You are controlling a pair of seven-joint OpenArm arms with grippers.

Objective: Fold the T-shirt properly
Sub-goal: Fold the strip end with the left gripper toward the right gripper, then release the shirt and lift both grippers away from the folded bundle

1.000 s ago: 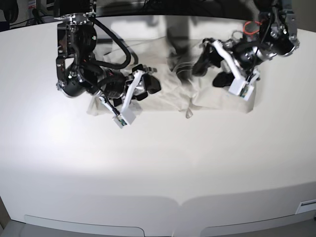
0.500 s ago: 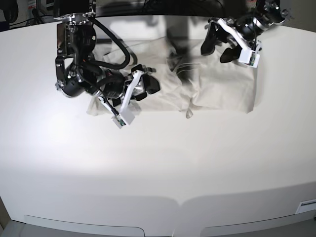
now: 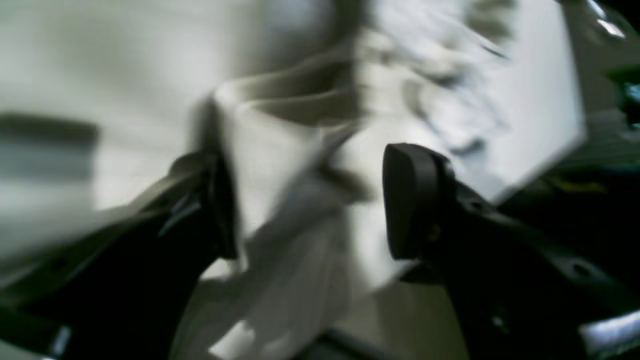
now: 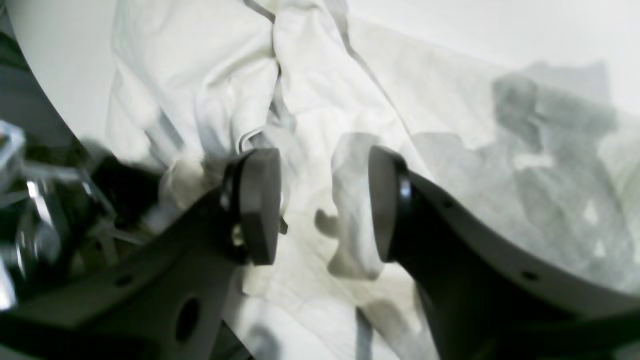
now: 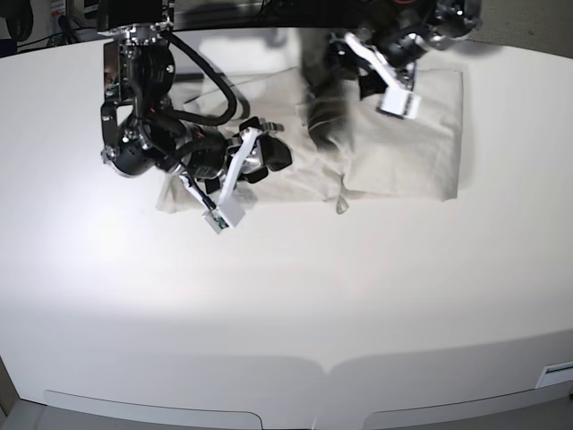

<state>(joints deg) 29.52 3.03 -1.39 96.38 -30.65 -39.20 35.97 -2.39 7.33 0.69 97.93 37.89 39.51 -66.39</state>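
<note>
While the base view shows the T-shirt [image 5: 358, 134] lying at the far side of the table [image 5: 286, 296], it is a rumpled band — partly folded, not yet a neat packet. Over the shirt's far edge, the left gripper [image 3: 310, 200] gapes wide and empty. Above the shirt's creased end, the right gripper [image 4: 325, 205] stands part-open, gripping nothing — smoothing and final folds look left to do.

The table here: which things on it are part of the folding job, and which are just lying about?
Part of the job:
- pale beige cotton T-shirt, partly folded
- left gripper, open above it
- right gripper, open over it

Just there:
- curved white table
- black cable on the right arm
</note>
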